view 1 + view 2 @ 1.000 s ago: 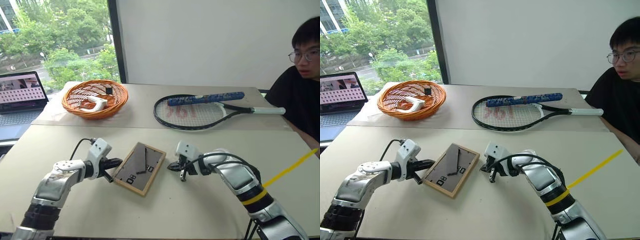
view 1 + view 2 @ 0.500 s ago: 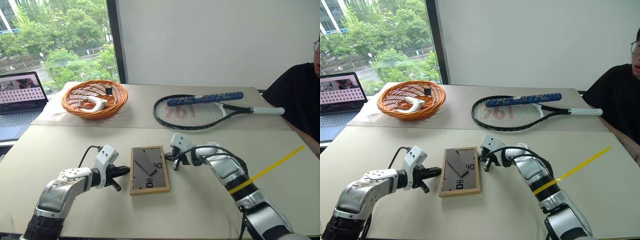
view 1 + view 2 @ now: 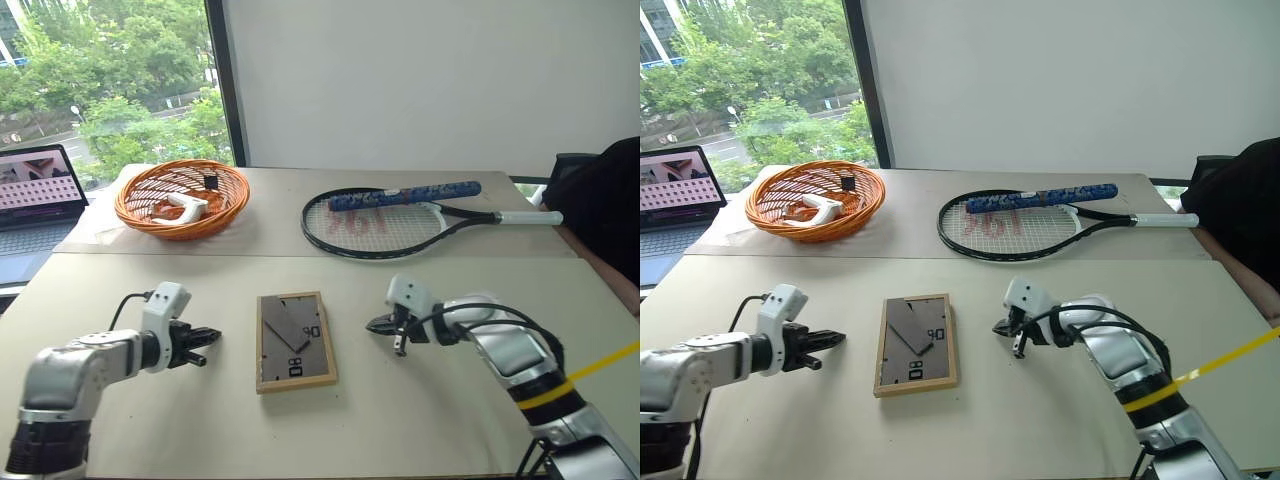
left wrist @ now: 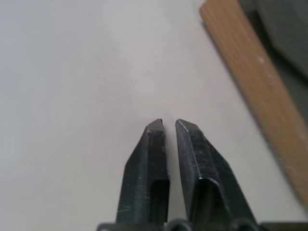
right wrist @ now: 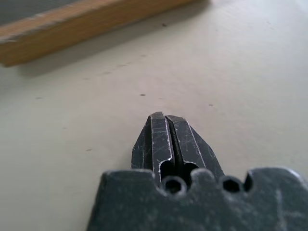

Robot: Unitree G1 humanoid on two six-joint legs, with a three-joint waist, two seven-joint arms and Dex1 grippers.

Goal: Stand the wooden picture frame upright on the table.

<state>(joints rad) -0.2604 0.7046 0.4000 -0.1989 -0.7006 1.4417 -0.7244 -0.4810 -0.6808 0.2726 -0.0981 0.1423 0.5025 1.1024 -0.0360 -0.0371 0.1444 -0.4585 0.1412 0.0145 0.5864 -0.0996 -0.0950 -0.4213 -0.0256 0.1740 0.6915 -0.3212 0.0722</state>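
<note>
So the wooden picture frame (image 3: pixel 294 341) is lying flat, back side up, on the near half of the table (image 3: pixel 420 440), pretty much dead center in front of me. The dark grey back and the folded easel leg are facing the ceiling, and there are small labels near its near-right part. It's not standing at all.

My left gripper (image 3: pixel 205 342) sits at about 9 o'clock from the frame, near it but not touching, pointed at its left edge. The fingers (image 4: pixel 154 159) are only slightly parted, a thin slit between the tips, with nothing in them. The left wrist view shows bare tabletop under them and the frame's wood edge off to one side.

My right gripper (image 3: pixel 379 324) is at about 3 o'clock from the frame, also clear of it, pinched fully together on nothing.

Further out, past the table seam: a tennis racket (image 3: pixel 400 220) at roughly 1 o'clock, an orange wicker basket (image 3: pixel 181 197) at 11 o'clock with a couple of small things in it, and a laptop (image 3: pixel 38 196) at 10 o'clock at the table's edge. A person in black (image 3: pixel 605 215) sits at 2 o'clock.
</note>
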